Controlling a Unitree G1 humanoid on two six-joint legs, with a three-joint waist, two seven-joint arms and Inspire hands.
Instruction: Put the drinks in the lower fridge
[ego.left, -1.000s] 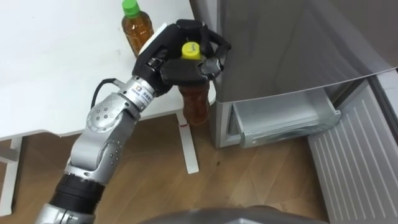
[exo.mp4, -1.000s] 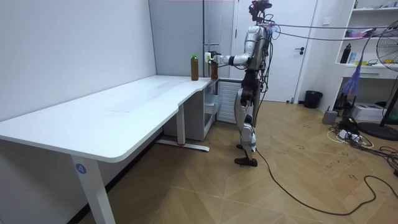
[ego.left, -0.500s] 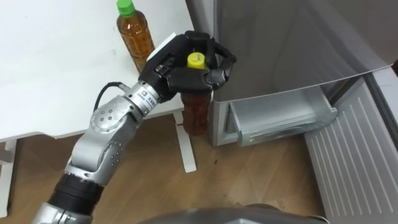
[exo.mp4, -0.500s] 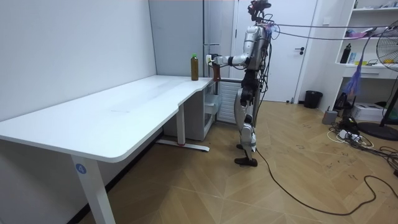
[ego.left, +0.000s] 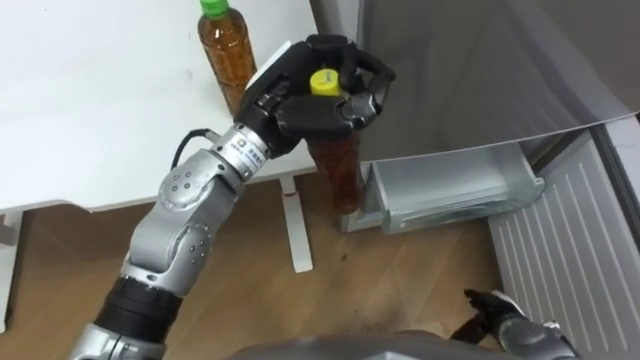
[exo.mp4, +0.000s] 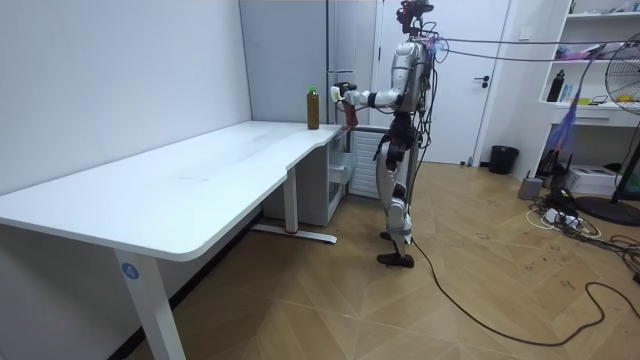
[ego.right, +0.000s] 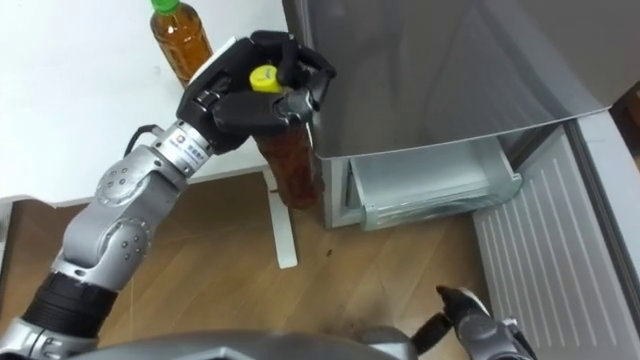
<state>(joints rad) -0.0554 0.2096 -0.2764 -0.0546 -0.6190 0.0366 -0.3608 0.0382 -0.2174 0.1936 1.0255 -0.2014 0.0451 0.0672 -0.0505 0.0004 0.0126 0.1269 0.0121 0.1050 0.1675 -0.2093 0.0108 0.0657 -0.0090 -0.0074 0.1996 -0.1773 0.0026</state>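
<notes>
White counter lies on the left, and a green-capped bottle of brown tea stands on it at its far right corner. Right of the counter is the grey fridge, and its see-through bottom bin sticks out open. The left hand holds the yellow-capped bottle from the side, with its fingers curled round the neck and cap. This bottle hangs in the air over the wood floor, just beside the fridge's left corner and a bit left of the open bin. The right hand is low at the near right (I cannot tell how it is held). I think the bottle could bump the fridge corner on its way down, because it is so close to it. It could also slip and drop, since the hand grips the top end alone and the heavy part dangles. The arm might knock the green-capped bottle over too, because that bottle stands just beside it.
</notes>
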